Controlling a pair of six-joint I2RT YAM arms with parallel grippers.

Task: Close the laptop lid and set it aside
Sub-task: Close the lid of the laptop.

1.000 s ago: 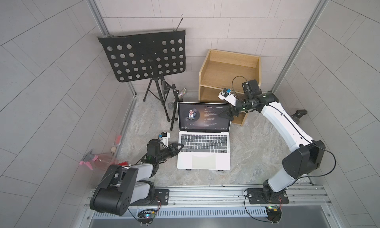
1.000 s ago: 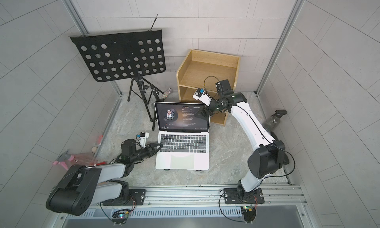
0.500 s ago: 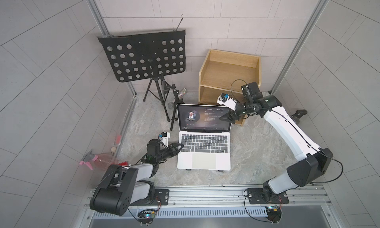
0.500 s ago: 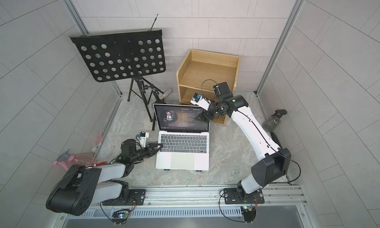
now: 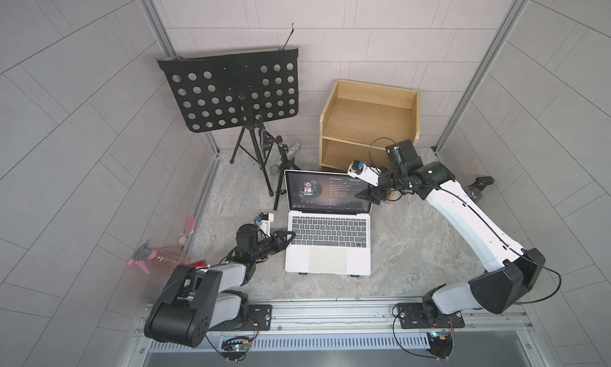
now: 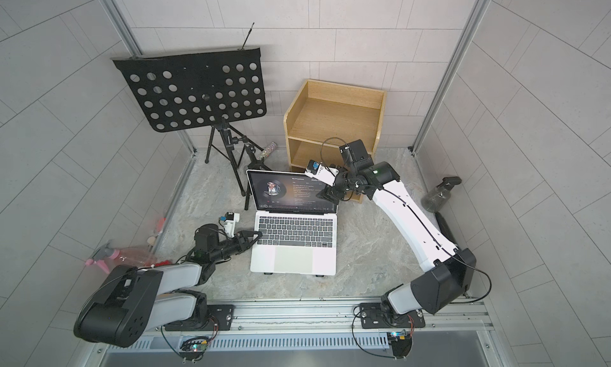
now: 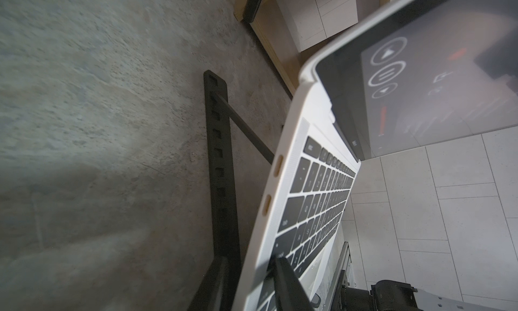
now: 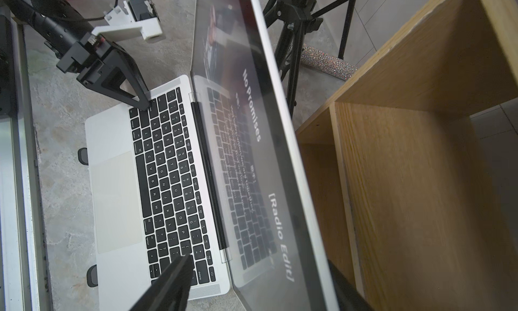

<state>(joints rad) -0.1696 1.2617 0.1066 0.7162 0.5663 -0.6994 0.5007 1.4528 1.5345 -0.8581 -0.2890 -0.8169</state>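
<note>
Grey tiled walls; mottled stone tabletop; laptop open.

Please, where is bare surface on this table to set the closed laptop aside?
Largest bare patch: grey marbled tabletop between the slim silver-white laptop and the white right arm. A narrower strip lies between the laptop's front and the aluminium rail. Crowded: behind, around the black tripod music stand; at its left, the grey left arm.
</note>
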